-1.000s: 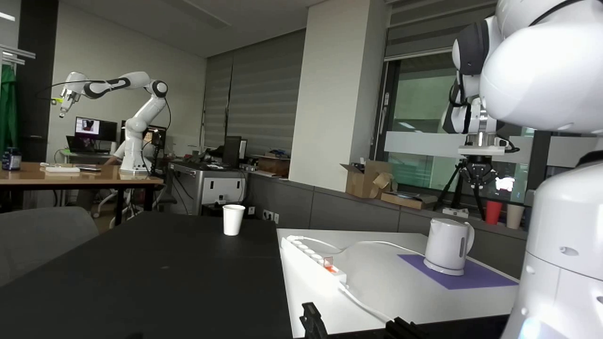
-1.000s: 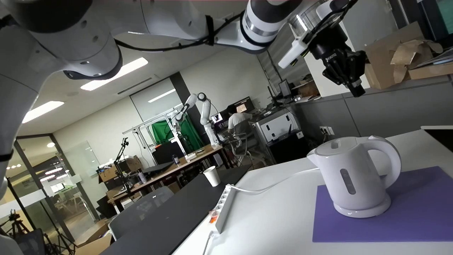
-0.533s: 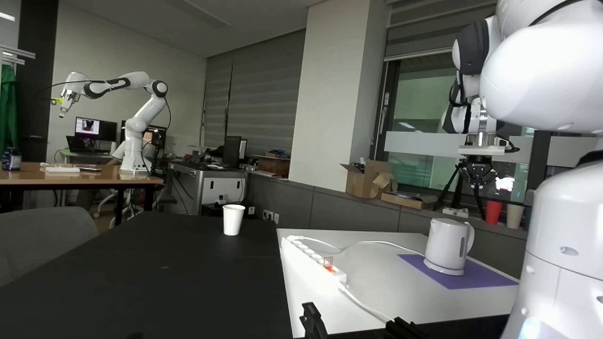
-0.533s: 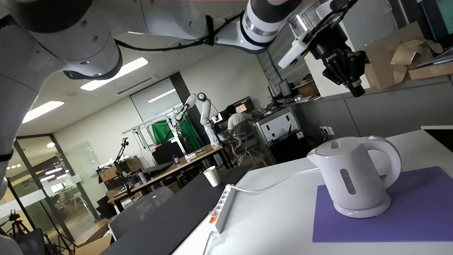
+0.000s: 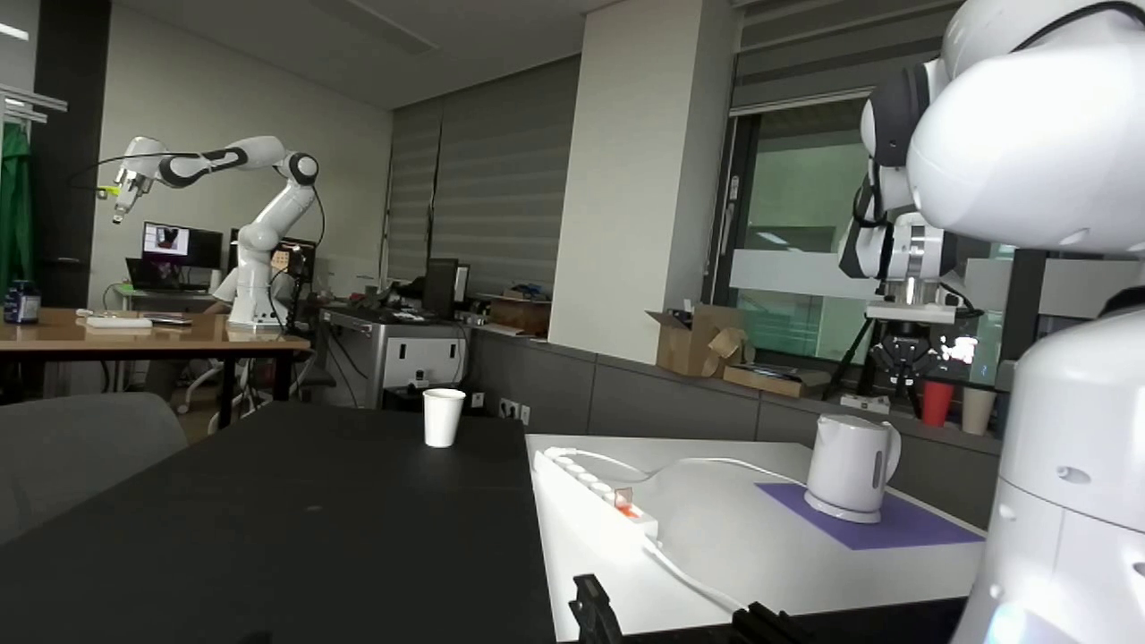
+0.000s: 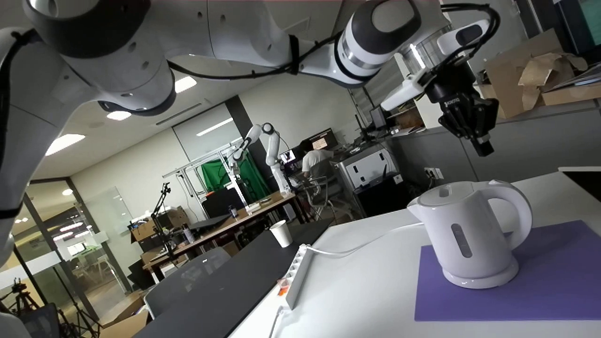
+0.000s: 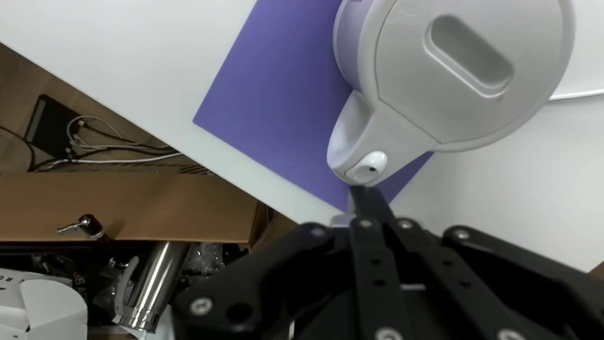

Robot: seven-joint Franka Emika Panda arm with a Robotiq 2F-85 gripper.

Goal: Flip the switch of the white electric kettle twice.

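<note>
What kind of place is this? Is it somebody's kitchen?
Probably a robotics lab, even with a kettle here. Behind, a second robot arm stands on a wooden table, and a person is near a lit monitor.

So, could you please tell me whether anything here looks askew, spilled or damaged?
Nothing stands out. The kettle stands upright on the purple mat, lid shut, with no spill or crack in sight. The cup leans in an exterior view, but so does the whole room, so probably only the camera is tilted.
</note>
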